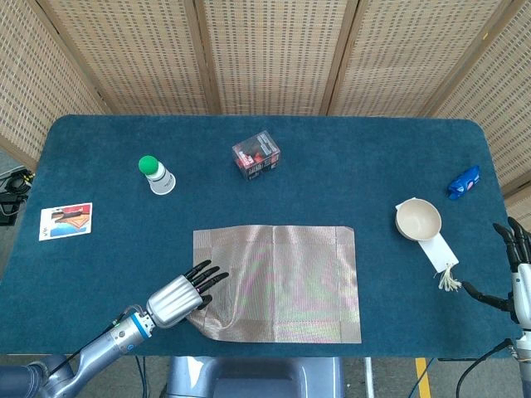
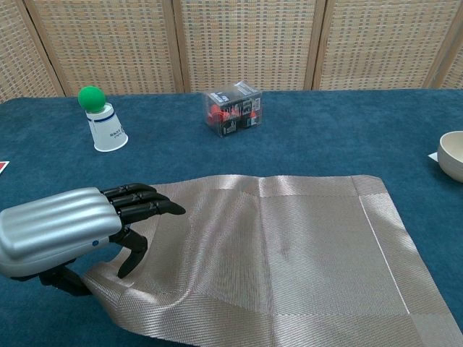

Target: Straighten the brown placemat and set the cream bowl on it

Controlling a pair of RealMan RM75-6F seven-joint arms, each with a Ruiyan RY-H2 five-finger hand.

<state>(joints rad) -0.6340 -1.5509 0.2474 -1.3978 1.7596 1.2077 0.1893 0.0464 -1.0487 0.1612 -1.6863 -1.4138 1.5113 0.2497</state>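
Brown placemat [image 1: 278, 282] pinched at near-left corner by left hand [image 1: 177, 297], likely for squaring with tabletop [image 1: 348, 166] edge. Cream bowl [image 1: 417, 220] far right, near spread, empty right hand [image 1: 516, 274].

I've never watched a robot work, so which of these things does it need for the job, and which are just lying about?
Needed: brown placemat, gripped by the left hand; cream bowl.
Lying about: green-topped cup, clear box, picture card, blue object, white tag.
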